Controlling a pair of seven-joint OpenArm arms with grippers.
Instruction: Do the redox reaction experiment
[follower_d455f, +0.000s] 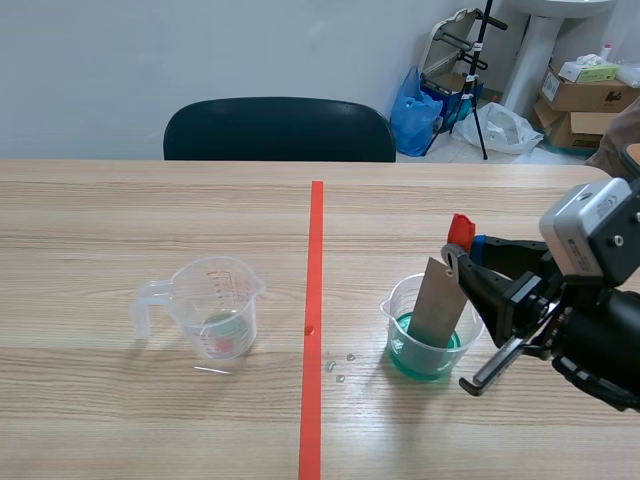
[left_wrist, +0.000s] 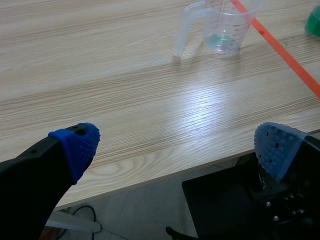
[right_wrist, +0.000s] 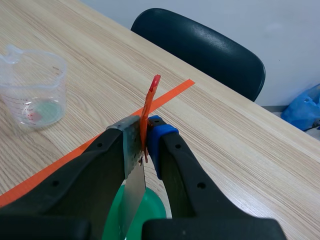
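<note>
1. Table (follower_d455f: 120, 220): pale wood, spans the frame's width, with an orange-red tape line down the middle.
2. Right gripper (follower_d455f: 462, 262): centre right. Its fingers are clamped on the top of the metal strip, with an orange-red tab caught in the same pinch.
3. Left gripper (left_wrist: 177, 145): fingers spread wide with nothing between them, over the table's near edge. Absent from the scene view.
4. Measuring jug (follower_d455f: 215, 305): left of centre, upright, clear plastic, greenish trace at the bottom. Likely light and easily tipped; take by the handle.
5. Cup (follower_d455f: 400, 340): right of centre, just right of the tape. Thin clear plastic, blue-green liquid low inside. Probably buckles if squeezed; hold low, gently.
6. Metal strip (follower_d455f: 437, 300): grey, flat, stiff-looking, leaning in the cup with its lower end in the liquid. Probably slippery when wet; grip the dry upper end.
7. Orange-red tab (follower_d455f: 460, 228): thin, stands above the fingers; material unclear.
8. Droplets (follower_d455f: 340, 378): between tape and cup.
9. Markings: red graduations on the jug, figures too small to read. No brand legible.
</note>
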